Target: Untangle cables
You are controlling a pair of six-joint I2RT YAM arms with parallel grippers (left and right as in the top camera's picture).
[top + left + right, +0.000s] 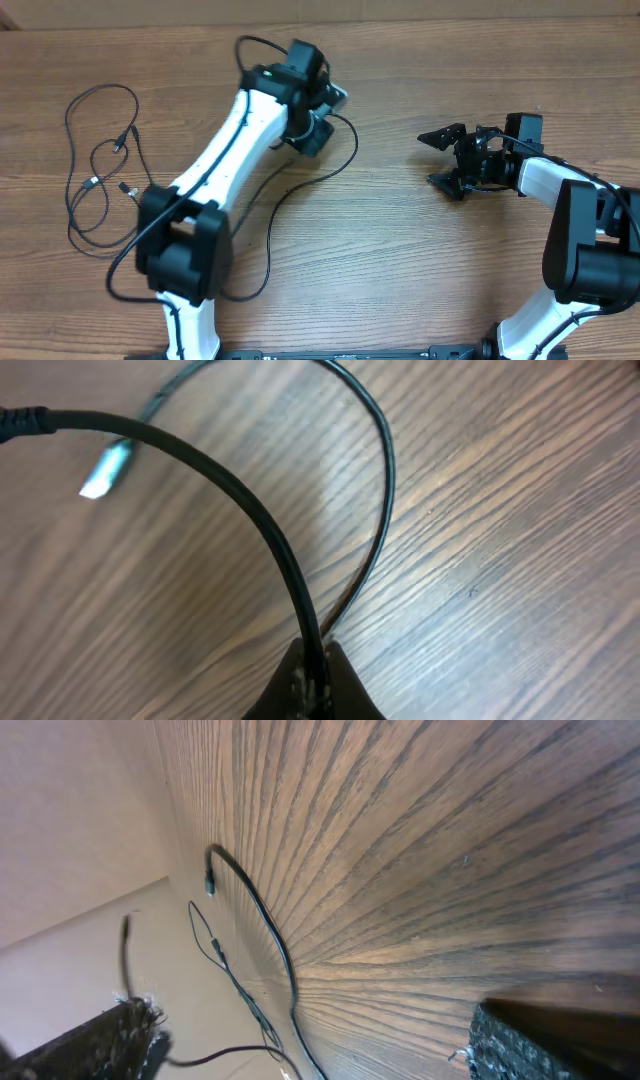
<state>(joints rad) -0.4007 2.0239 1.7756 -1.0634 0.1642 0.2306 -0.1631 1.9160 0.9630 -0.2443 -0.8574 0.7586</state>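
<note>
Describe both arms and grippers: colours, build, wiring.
Both match: left arm and right arm have glossy white links between bulky black joint housings, with black wiring running along them. The left gripper and right gripper are black two-finger claws with rough textured pads.

Brown wood-grain table [400,250]; beyond it, perhaps a beige wall [70,810].

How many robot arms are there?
2. The left arm reaches across the middle of the table, its jaws shut on a black cable. The right arm is at the table's right side, its jaws open and holding nothing.
</note>
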